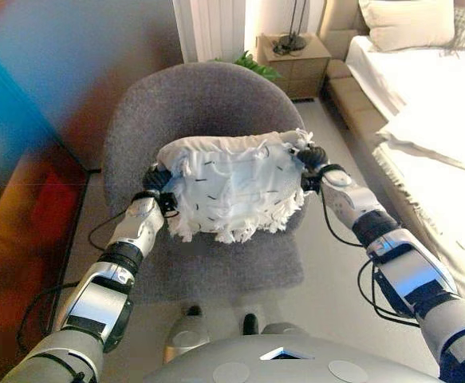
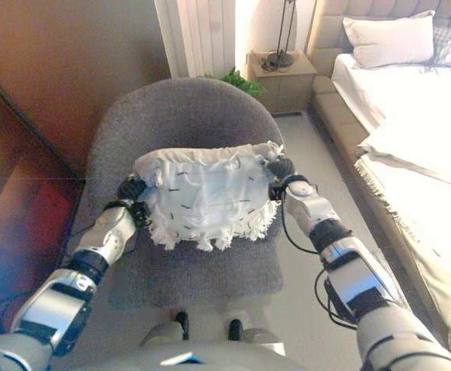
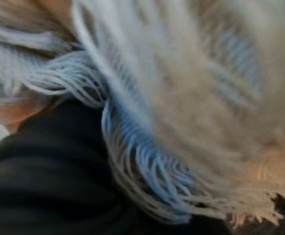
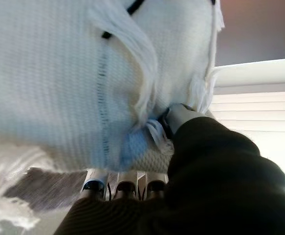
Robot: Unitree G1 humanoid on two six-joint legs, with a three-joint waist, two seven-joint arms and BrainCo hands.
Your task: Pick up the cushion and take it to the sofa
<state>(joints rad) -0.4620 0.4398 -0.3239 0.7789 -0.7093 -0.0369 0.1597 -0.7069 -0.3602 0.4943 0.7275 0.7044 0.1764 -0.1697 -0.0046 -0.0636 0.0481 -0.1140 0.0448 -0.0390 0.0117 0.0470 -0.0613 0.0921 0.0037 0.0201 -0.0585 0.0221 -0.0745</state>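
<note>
A white cushion with a fringed edge and small black stitches is held between my two hands, over the seat of a grey round-backed armchair. My left hand presses against the cushion's left end; its wrist view shows only the dark cover and the fringe. My right hand grips the right end. In its wrist view the fingers lie under the cushion and the thumb pinches the edge from above.
A bed with white covers and a pillow runs along the right. A wooden nightstand with a lamp stands behind the armchair, with a green plant beside it. A dark reddish cabinet lines the left.
</note>
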